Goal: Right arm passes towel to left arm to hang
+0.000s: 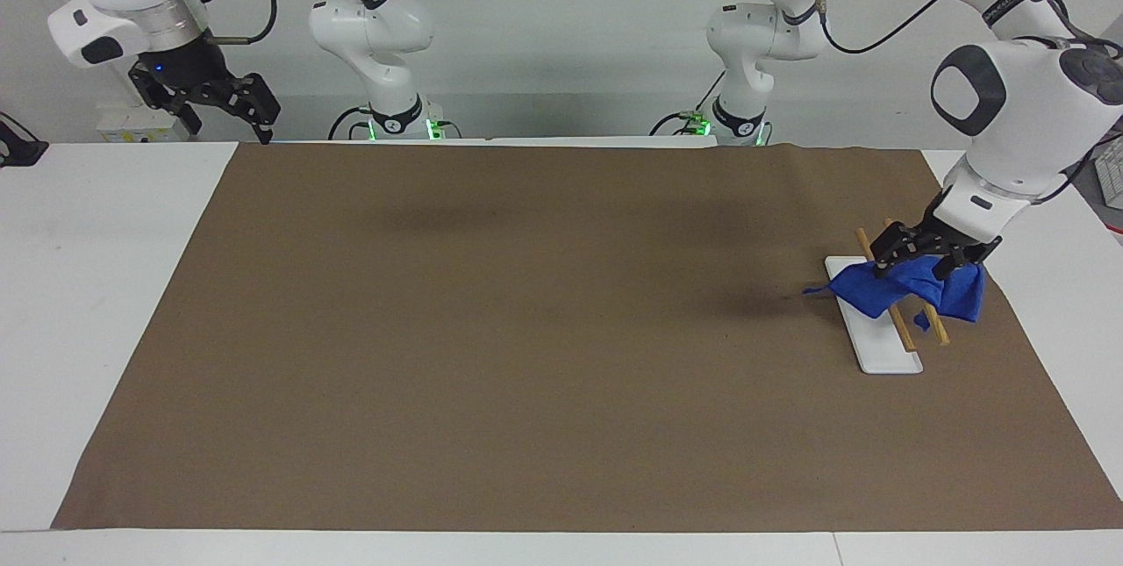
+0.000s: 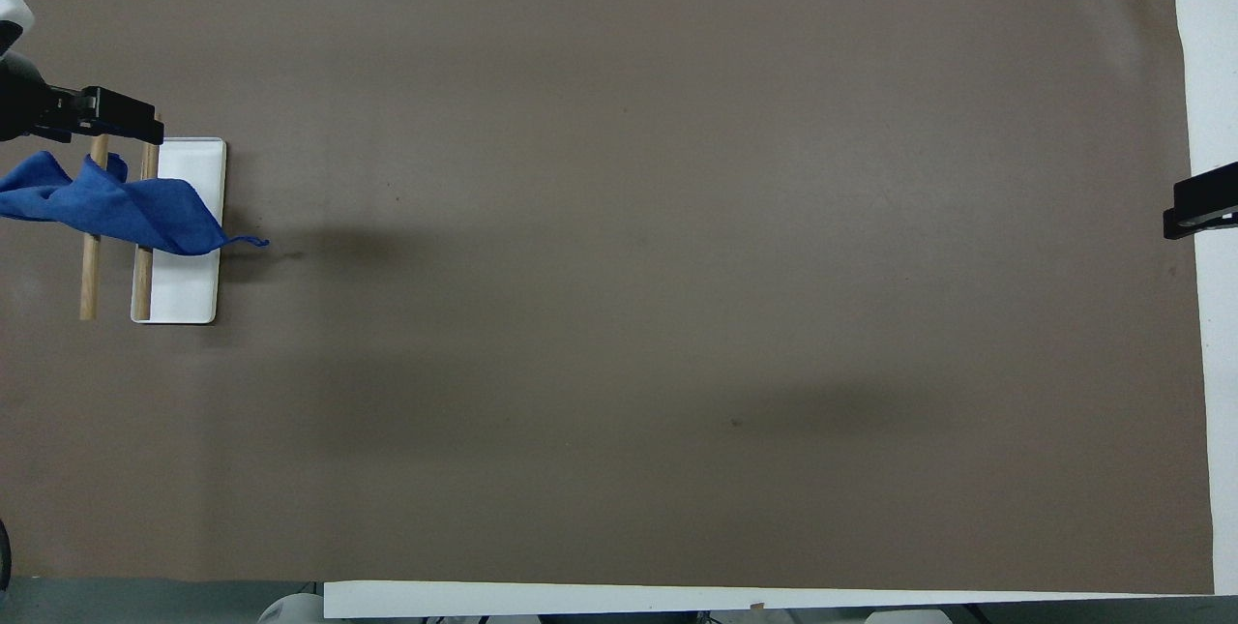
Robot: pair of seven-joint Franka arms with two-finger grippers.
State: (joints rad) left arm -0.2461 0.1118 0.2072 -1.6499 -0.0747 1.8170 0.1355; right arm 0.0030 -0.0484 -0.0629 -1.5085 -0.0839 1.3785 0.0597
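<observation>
The blue towel (image 1: 912, 290) (image 2: 116, 208) hangs draped across two wooden rods (image 1: 904, 331) (image 2: 89, 285) of a small rack with a white base (image 1: 882, 347) (image 2: 184, 285), at the left arm's end of the table. Its thin loop tail (image 2: 247, 240) points toward the table's middle. My left gripper (image 1: 921, 266) hovers open right over the towel's top, fingers spread to either side of the fold; I cannot tell whether they touch it. My right gripper (image 1: 224, 123) (image 2: 1199, 208) waits raised at the right arm's end, open and holding nothing.
A large brown table cloth (image 1: 526, 329) (image 2: 677, 266) covers most of the white table (image 1: 88, 285). The rack and towel are the only things on it.
</observation>
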